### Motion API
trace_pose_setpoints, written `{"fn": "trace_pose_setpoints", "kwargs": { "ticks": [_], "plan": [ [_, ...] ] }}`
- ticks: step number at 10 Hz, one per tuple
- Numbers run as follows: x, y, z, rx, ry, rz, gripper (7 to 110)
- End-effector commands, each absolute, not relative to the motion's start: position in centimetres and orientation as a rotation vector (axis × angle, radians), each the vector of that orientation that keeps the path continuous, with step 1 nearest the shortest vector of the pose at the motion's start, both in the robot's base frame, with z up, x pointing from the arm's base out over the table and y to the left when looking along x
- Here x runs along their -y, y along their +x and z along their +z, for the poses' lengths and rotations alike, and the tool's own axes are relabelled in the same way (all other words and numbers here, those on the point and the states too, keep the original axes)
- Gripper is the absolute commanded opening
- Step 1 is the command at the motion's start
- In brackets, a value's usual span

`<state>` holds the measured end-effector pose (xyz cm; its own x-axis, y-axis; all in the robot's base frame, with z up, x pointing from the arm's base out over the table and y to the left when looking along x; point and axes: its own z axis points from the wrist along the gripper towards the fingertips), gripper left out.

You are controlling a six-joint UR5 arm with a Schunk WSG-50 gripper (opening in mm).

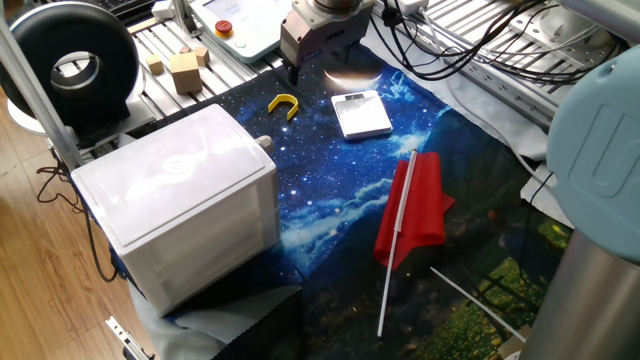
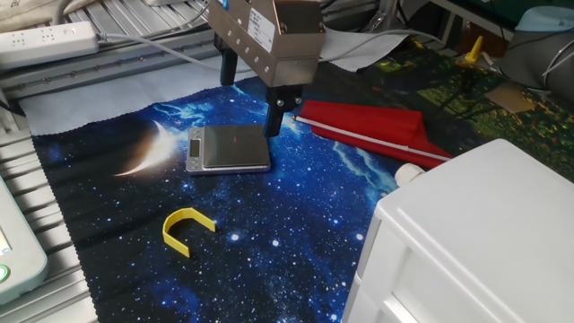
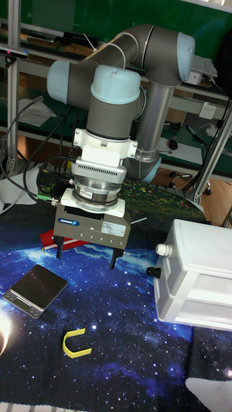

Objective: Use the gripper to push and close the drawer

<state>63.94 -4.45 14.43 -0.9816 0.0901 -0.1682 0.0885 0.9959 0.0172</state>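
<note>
Drawer sat nearly flush in its white box, while the gripper hung above the starry cloth, fingers spread apart, holding nothing.

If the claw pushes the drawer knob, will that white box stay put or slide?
Likely slides: the white box looks like thin glossy plastic, probably light. It stands on the starry cloth, which may bunch or slip. The round knob is small, so the open claw could glance off.
</note>
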Motion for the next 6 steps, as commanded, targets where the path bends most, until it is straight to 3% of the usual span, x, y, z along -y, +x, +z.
{"fn": "trace_pose_setpoints", "kwargs": {
  "ticks": [1,6],
  "plan": [
    [4.3,64.01,14.53,-2.969,0.133,0.029,109],
    [4.61,63.9,14.4,-2.973,0.132,0.019,109]
  ]
}}
